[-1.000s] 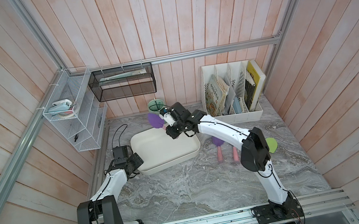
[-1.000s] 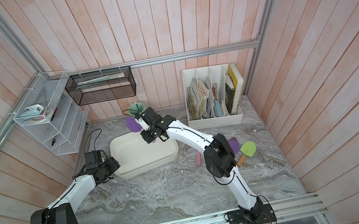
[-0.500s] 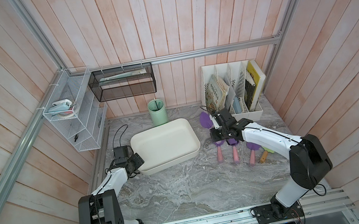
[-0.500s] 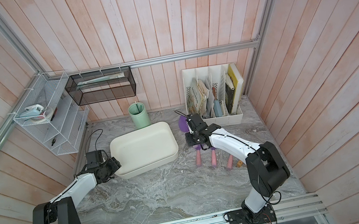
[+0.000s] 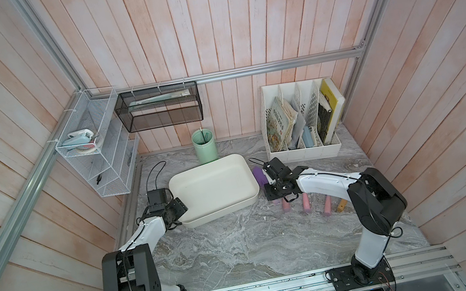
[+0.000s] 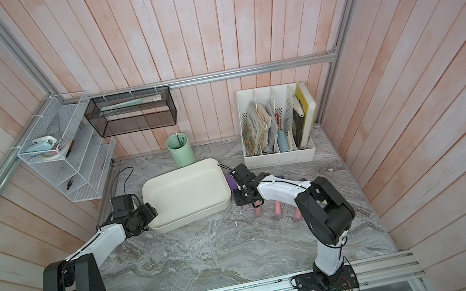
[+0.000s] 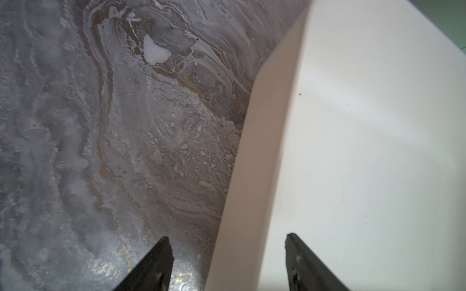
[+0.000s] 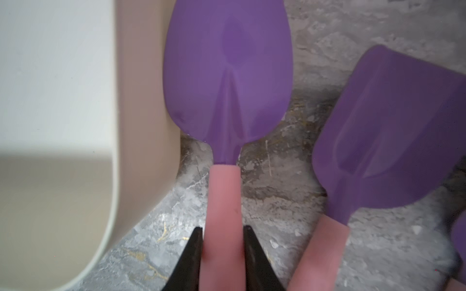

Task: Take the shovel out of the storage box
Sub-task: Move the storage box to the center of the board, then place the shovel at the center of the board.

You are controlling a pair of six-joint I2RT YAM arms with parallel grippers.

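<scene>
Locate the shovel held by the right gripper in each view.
Top view: shovel on the table beside the storage box.
Top view: shovel beside that same box wall.
Left wrist: not in it.
Right wrist: centre, handle in the right gripper.
Landmark: the storage box, in all four.

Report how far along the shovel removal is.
Done: the cream-white plastic storage box looks empty. In hand: the right gripper is shut on the pink handle of a purple-bladed shovel, outside the box. Remaining: release it beside the other shovels; the left gripper, open, straddles the box rim.
</scene>
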